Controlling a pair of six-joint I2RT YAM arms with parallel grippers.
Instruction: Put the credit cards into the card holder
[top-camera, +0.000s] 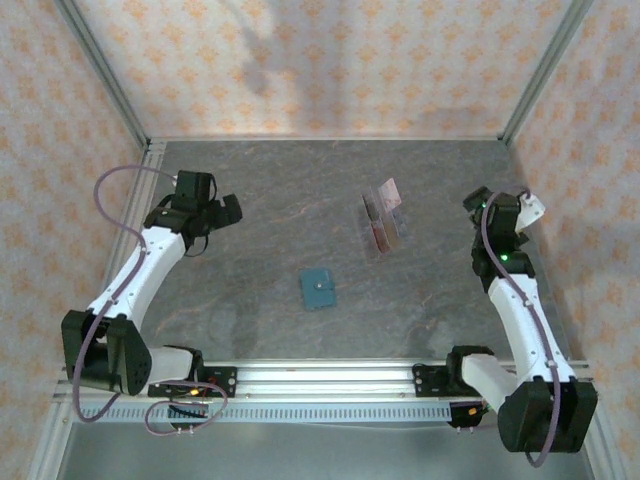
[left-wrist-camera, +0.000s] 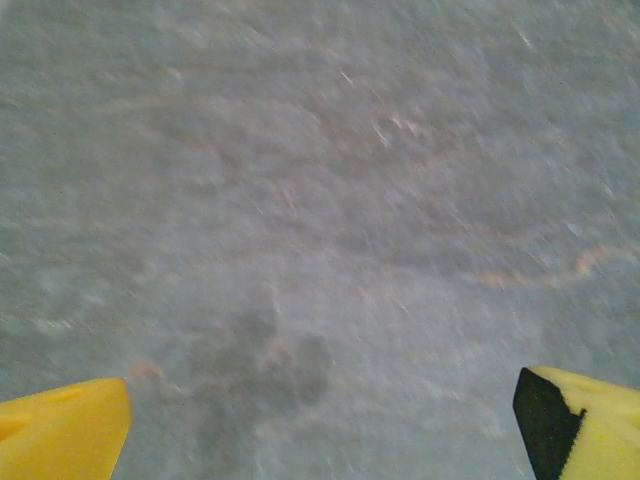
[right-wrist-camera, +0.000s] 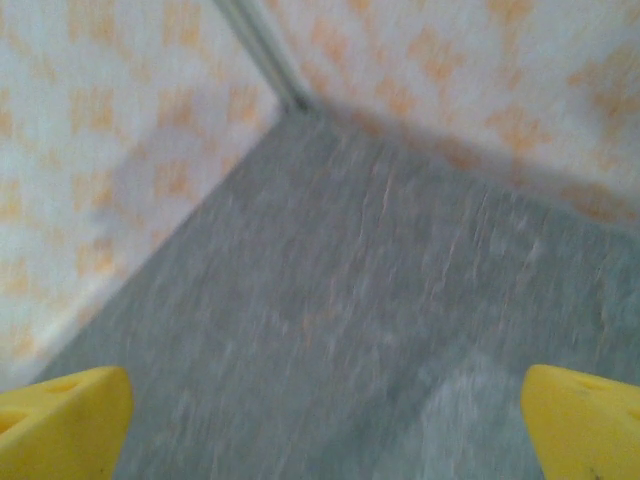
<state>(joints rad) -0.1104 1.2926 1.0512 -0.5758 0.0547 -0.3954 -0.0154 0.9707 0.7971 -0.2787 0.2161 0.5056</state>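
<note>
The teal card holder (top-camera: 319, 289) lies shut and flat near the middle of the grey table, its small stud facing up. The credit cards stand upright in a row to its upper right: a pinkish one (top-camera: 392, 192) at the back, a darker one (top-camera: 372, 209) and a reddish one (top-camera: 380, 238) nearer. My left gripper (top-camera: 222, 212) hovers over the left of the table, well away from the holder. Its yellow fingers (left-wrist-camera: 62, 432) stand wide apart over bare table, open and empty. My right gripper (top-camera: 487, 208) hangs at the right, well away from the cards, and its fingers (right-wrist-camera: 586, 425) are also spread, holding nothing.
A clear slotted stand (top-camera: 397, 226) holds the cards. Patterned walls enclose the table on three sides, with metal posts (top-camera: 527, 88) in the back corners. The right wrist view looks into a wall corner (right-wrist-camera: 290, 95). An aluminium rail (top-camera: 320, 378) runs along the near edge.
</note>
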